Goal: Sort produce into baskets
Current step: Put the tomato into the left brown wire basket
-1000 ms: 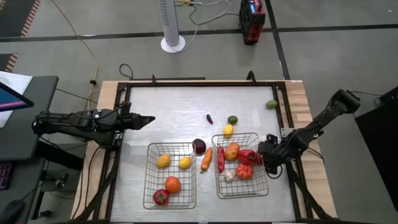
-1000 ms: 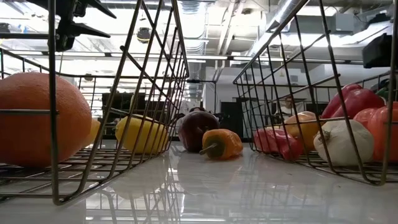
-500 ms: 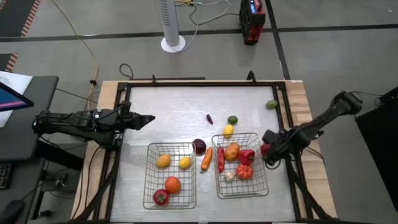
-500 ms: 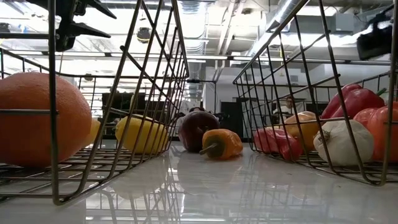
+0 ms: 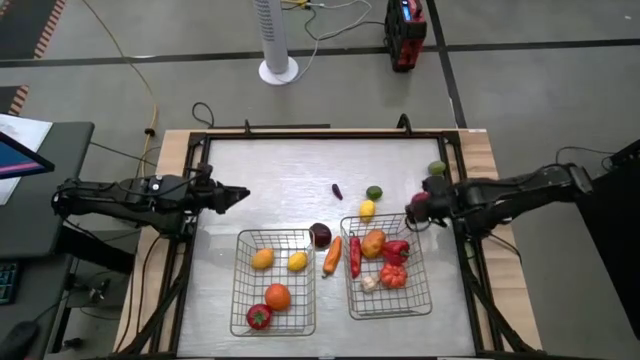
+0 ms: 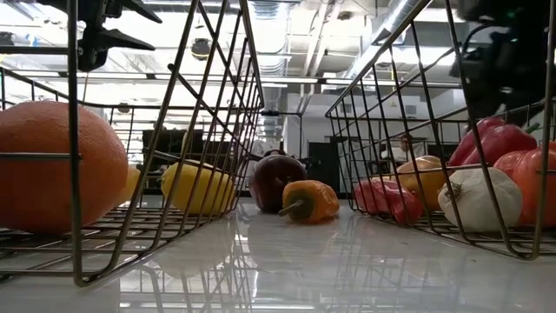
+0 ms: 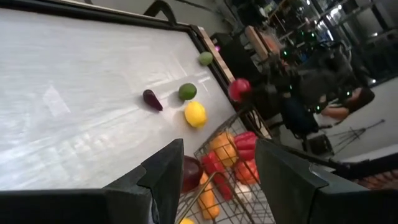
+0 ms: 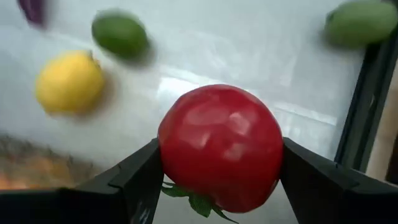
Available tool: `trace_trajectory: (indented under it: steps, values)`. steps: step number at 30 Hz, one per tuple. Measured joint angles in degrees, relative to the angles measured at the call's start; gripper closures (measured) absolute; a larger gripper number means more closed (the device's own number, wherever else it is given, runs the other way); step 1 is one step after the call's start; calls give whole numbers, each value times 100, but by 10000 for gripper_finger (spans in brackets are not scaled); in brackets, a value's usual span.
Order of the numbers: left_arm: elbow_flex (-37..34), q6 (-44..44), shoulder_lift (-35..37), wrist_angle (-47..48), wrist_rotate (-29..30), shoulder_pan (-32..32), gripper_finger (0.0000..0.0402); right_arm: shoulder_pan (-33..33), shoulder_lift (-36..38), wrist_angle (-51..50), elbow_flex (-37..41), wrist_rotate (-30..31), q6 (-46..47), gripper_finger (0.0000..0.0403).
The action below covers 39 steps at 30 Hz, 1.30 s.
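My right gripper [image 5: 416, 206] is shut on a red tomato [image 8: 221, 146], just beyond the far right corner of the right wire basket [image 5: 428, 290]. That basket holds a red chili [image 5: 355, 256], an orange round, red peppers and white garlic [image 5: 369, 284]. The left basket [image 5: 240, 280] holds yellow, orange and red rounds. A dark purple round [image 5: 320, 235] and an orange carrot-like piece [image 5: 332, 256] lie between the baskets. My left gripper [image 5: 240, 194] is open and empty over the table's left part. My right gripper pinches the tomato's two opposite sides [image 8: 168, 149] between its two fingers [image 8: 134, 180]. The fingers point mostly down, reaching in from the table's right side. The tomato is lifted clear of the table and also shows aloft in the left wrist view [image 7: 239, 89].
A yellow lemon [image 5: 367, 209], a green lime [image 5: 373, 192] and a small purple piece [image 5: 337, 190] lie on the table beyond the baskets. Another green piece [image 5: 437, 168] lies by the table's right frame rail. Bare tabletop [image 5: 280, 170] lies at the far left.
My right gripper has gone from beside the right basket's right rim toward the table's far edge and a little left, carrying the red tomato. Its arm has swung to lie level across the table's right edge.
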<state>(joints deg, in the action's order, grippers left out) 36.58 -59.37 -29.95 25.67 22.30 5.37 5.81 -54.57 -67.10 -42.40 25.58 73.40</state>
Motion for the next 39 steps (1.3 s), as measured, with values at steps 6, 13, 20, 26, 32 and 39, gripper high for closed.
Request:
trace_trajectory:
  steps: [6,13,20,26,32,39]
  values:
    - [0,174,0,0,-105,0,219,-912,0,1555,-384,-54,-1725,90]
    - [0,179,0,-53,-298,0,219,-1085,-26,4478,-669,-1912,-3791,88]
    - [0,274,-4,-316,-339,0,219,-1071,-351,5818,-835,-3006,-3564,87]
    - [0,349,-44,-363,-113,0,219,-778,-1394,6460,-1229,-3671,-3539,87]
    - [0,380,-41,-378,-88,0,219,-529,-2763,6428,-2127,-3923,-4136,87]
    - [-2,387,-79,-675,130,0,219,-344,-3972,6389,-3205,-4171,-5199,87]
